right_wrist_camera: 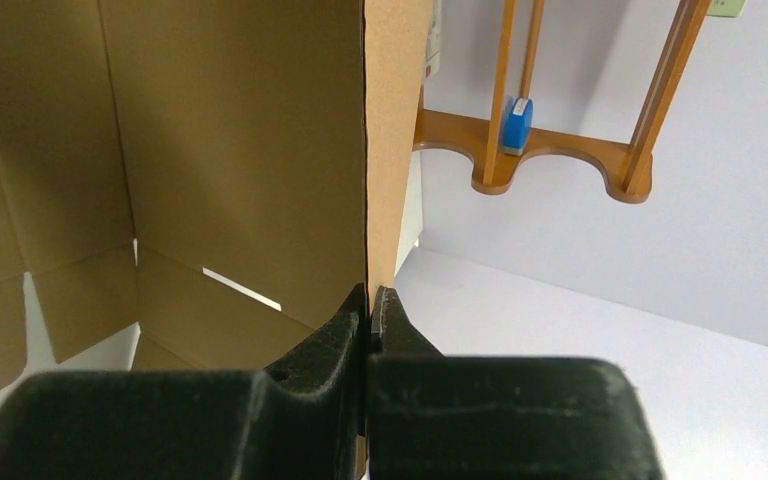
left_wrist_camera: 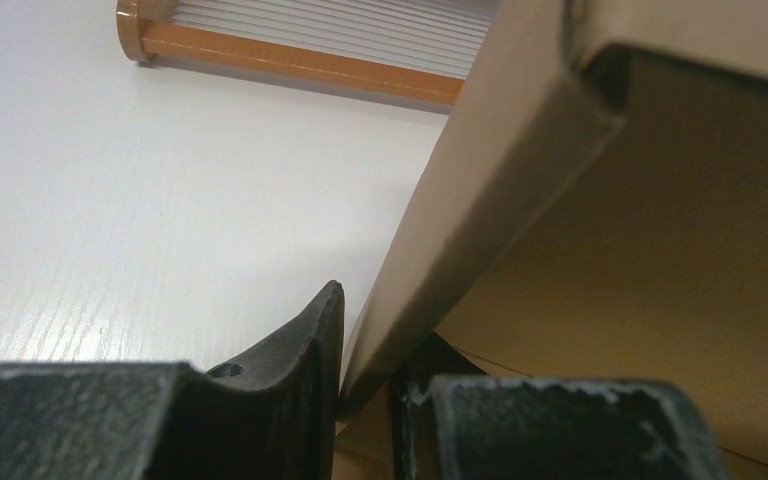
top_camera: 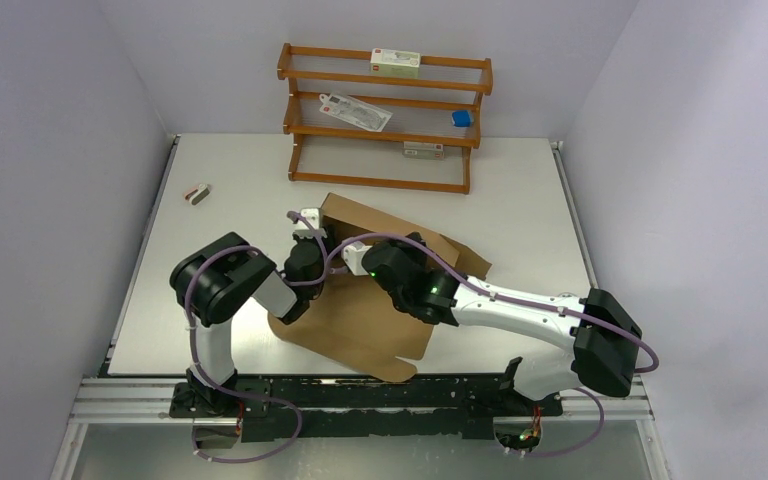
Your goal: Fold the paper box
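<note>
The paper box [top_camera: 365, 325] is a brown cardboard sheet, its near part flat on the table and its far panels raised between both arms. My left gripper [top_camera: 312, 240] grips a folded wall edge of the box [left_wrist_camera: 480, 200]; its fingers [left_wrist_camera: 305, 370] sit on either side of that wall. My right gripper [top_camera: 357, 258] is shut on a thin upright panel edge [right_wrist_camera: 395, 140], its fingertips [right_wrist_camera: 345, 330] pinching the cardboard. The box's inner panels and a slot show in the right wrist view [right_wrist_camera: 210, 150].
An orange-brown wooden rack [top_camera: 385, 115] stands at the back with small white cartons [top_camera: 395, 63] and a blue item [top_camera: 461, 118]. A small dark object [top_camera: 197, 193] lies at the table's left. Grey walls enclose the table.
</note>
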### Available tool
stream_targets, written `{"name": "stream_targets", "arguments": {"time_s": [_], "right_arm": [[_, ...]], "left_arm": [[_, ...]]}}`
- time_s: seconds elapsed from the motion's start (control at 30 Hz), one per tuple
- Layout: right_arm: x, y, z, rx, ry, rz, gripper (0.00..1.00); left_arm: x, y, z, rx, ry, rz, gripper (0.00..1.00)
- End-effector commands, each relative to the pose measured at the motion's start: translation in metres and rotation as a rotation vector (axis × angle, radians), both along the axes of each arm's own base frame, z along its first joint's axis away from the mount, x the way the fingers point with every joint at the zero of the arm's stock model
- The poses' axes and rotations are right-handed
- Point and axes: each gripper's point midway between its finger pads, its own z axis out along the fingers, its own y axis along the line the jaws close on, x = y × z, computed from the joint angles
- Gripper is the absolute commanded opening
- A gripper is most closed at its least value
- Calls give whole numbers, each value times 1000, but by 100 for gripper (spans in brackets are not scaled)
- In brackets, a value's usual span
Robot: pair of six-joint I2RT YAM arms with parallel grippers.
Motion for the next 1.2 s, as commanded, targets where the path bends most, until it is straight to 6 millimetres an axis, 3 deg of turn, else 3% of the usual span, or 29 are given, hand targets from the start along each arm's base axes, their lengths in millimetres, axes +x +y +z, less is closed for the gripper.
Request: {"name": "stream_targets", "arguments": {"time_s": [0.0, 0.23, 0.47, 0.67, 0.97, 1.17], "right_arm": [[-13, 1, -34, -69, 120, 46, 0], [-15, 4, -30, -28, 125, 52, 1], [-16, 7, -24, 23, 119, 58, 24], [-16, 10, -10, 123, 95, 50, 51], [-33, 24, 18, 461, 158, 52, 74], [-43, 23, 44, 802, 172, -19, 89]], "left_arm": [[14, 20, 15, -65, -35, 160, 15], [2, 14, 23, -48, -78, 83, 26], [-18, 20, 31, -64, -82, 34, 39], [-35, 27, 44, -64, -71, 5, 50], [-70, 31, 47, -97, 28, -88, 63], [-85, 35, 71, -150, 66, -108, 67]]}}
